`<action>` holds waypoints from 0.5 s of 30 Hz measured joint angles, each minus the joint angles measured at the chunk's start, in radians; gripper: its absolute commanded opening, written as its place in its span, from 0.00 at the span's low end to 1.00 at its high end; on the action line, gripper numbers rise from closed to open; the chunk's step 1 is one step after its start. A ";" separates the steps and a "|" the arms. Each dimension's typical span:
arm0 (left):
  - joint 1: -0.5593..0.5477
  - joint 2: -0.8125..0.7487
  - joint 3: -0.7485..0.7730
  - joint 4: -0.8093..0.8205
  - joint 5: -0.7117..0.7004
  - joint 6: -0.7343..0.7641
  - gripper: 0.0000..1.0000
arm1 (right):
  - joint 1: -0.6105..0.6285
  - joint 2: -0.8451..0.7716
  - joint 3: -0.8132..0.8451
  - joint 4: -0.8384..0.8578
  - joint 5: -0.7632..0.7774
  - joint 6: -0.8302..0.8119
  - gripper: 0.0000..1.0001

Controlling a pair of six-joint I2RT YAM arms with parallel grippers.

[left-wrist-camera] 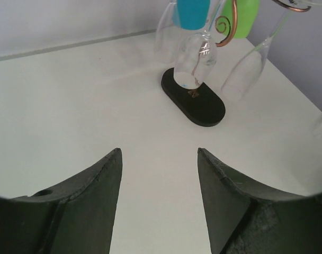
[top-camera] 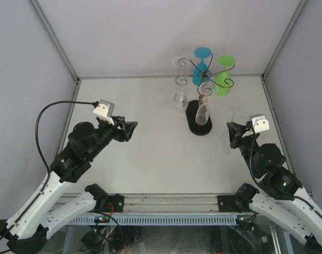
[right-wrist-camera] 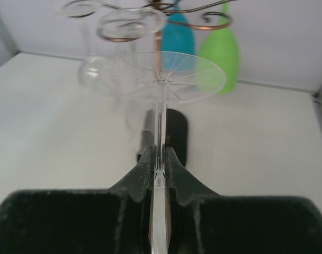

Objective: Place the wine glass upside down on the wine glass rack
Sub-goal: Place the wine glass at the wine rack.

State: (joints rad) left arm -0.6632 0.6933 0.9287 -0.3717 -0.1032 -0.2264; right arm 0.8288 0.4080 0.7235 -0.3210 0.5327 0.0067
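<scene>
Step in hand, by judgement: transport of wine glass (right-wrist-camera: pixel 166 79) to wine glass rack (top-camera: pixel 191 119). Right gripper (right-wrist-camera: pixel 160 152) pinches stem, foot facing up, glass just short of it. Next move likely needs stem threaded into free spiral arm, foot up. Left gripper (left-wrist-camera: pixel 158 159) spread, empty, well left of rack.

A white counter (top-camera: pixel 150 148) stood inside an enclosure of plain pale grey walls (top-camera: pixel 150 37), joined at the corners by slim metal posts (top-camera: pixel 55 42). A metal rail (top-camera: pixel 171 203) ran along its near edge. Light was soft and even.
</scene>
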 measured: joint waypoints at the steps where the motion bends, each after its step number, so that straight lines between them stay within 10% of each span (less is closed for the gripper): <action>1: 0.006 0.000 0.000 -0.003 0.000 0.000 0.63 | -0.048 0.001 0.005 -0.013 -0.004 0.000 0.00; 15: 0.023 0.002 -0.030 -0.018 0.002 0.000 0.63 | -0.875 0.211 0.019 0.213 -0.618 0.071 0.00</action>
State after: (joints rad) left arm -0.6403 0.6949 0.8989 -0.3897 -0.1009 -0.2264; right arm -0.0463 0.6193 0.7422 -0.1081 -0.0849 0.0772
